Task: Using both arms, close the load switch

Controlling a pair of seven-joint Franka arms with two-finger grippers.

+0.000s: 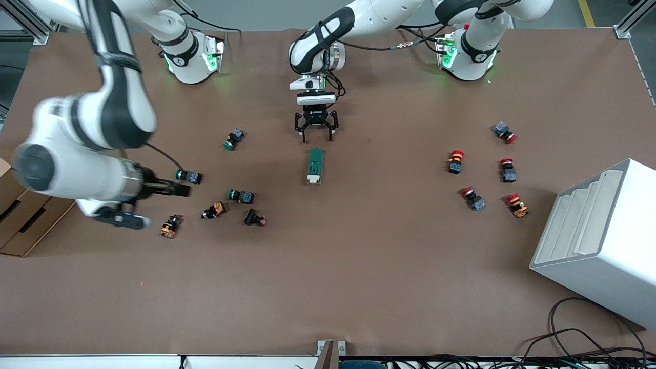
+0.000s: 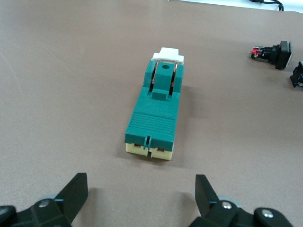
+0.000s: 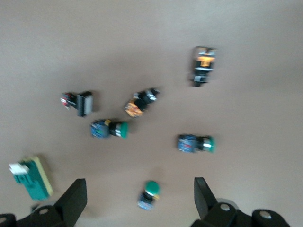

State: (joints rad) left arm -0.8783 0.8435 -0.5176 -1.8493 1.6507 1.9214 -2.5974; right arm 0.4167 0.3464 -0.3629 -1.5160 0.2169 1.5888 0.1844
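Note:
The load switch (image 1: 314, 165), a dark green block with a white lever end, lies on the brown table near its middle, white end toward the front camera. My left gripper (image 1: 315, 134) is open and empty, low over the table just short of the switch's green end. In the left wrist view the switch (image 2: 154, 111) lies ahead of the open left gripper (image 2: 142, 198), apart from it. My right gripper (image 1: 177, 189) is open and empty, high over the green-capped buttons. In the right wrist view the right gripper (image 3: 140, 198) is open and the switch (image 3: 29, 177) lies off to one side.
Several green-capped and other push buttons (image 1: 241, 196) lie toward the right arm's end, and one (image 3: 149, 194) shows between the right fingers far below. Red-capped buttons (image 1: 455, 161) lie toward the left arm's end. A white rack (image 1: 599, 241) and a cardboard box (image 1: 20, 220) stand at the table's ends.

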